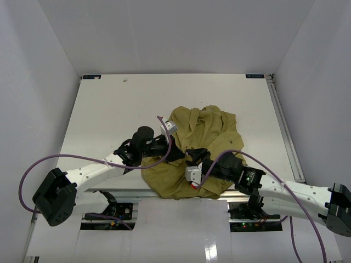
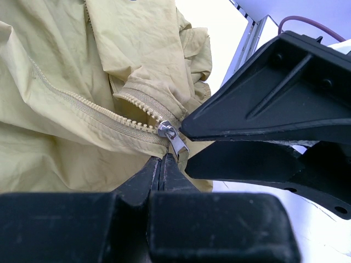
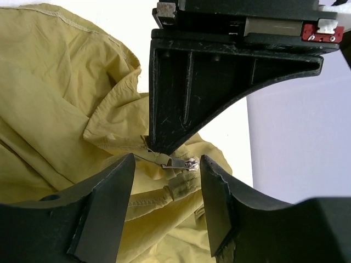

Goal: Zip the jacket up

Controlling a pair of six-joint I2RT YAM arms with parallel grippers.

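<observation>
Top view: the jacket [image 1: 208,129] sits crumpled on the white surface [image 1: 109,109], right of center and toward the near edge. Both arms reach in over its near side, with the left claw [image 1: 176,155] and right claw [image 1: 195,155] meeting over the fabric.

Left wrist cam: the left claw [image 2: 162,167] is pinched fully together on the jacket's edge, right under the metal zipper slider [image 2: 167,131]. The zipper teeth [image 2: 88,109] run off up-left, still open on that side. The right claw [image 2: 186,147] comes in from the right, jaws apart, tips almost at the slider.

Right wrist cam: the right claw [image 3: 167,160] is about halfway open and has hold of nothing. The zipper pull [image 3: 178,163] sits between its fingers, clear of both. The left claw [image 3: 159,145] points down from above onto the fabric just beside the pull.
</observation>
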